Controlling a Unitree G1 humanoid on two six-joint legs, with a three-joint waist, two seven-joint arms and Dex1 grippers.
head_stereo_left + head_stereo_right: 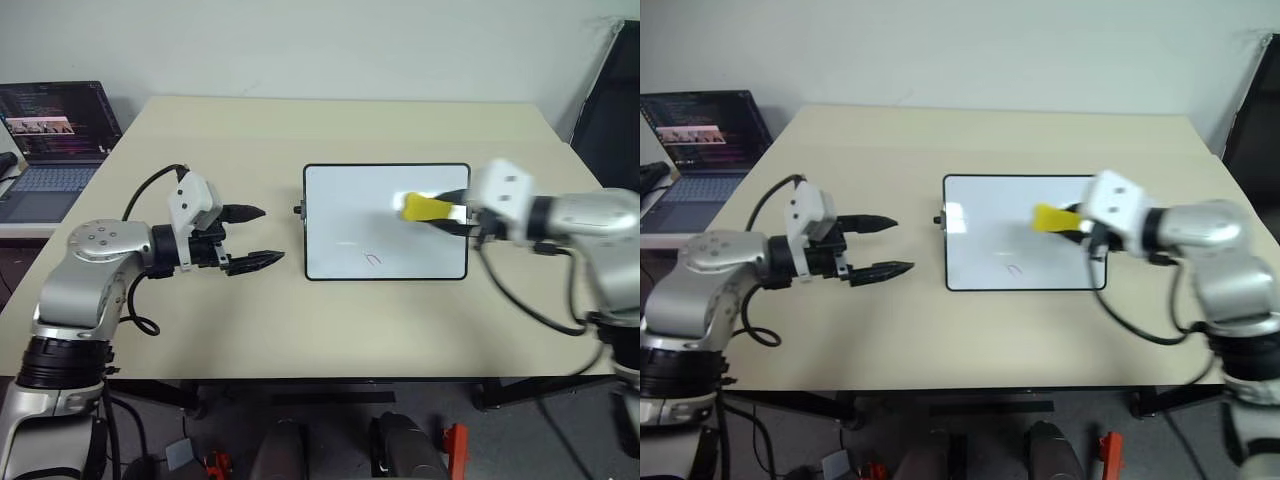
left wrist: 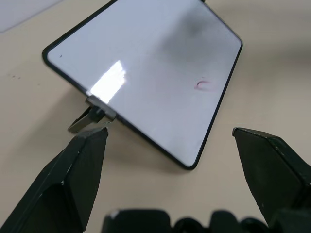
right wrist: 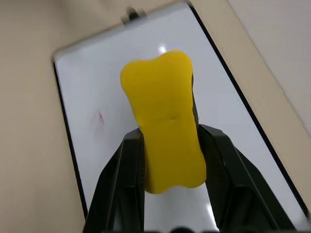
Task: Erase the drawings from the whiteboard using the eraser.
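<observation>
The whiteboard point(image 1: 345, 215) lies flat in the middle of the table, black-framed with a small knob on its left side. One small reddish drawing point(image 1: 372, 259) remains near its front edge, also seen as a drawing point(image 2: 203, 85) in the left wrist view. My right gripper point(image 1: 455, 214) is shut on the yellow eraser point(image 1: 425, 208), held above the board's right part; the eraser point(image 3: 163, 116) sits squeezed between both fingers. My left gripper point(image 1: 252, 237) hangs open to the left of the board, with nothing between its fingers.
An open laptop point(image 1: 50, 140) stands on a side desk at the far left. A dark panel point(image 1: 612, 110) stands by the table's far right corner. The tan table point(image 1: 250, 130) extends behind and in front of the board.
</observation>
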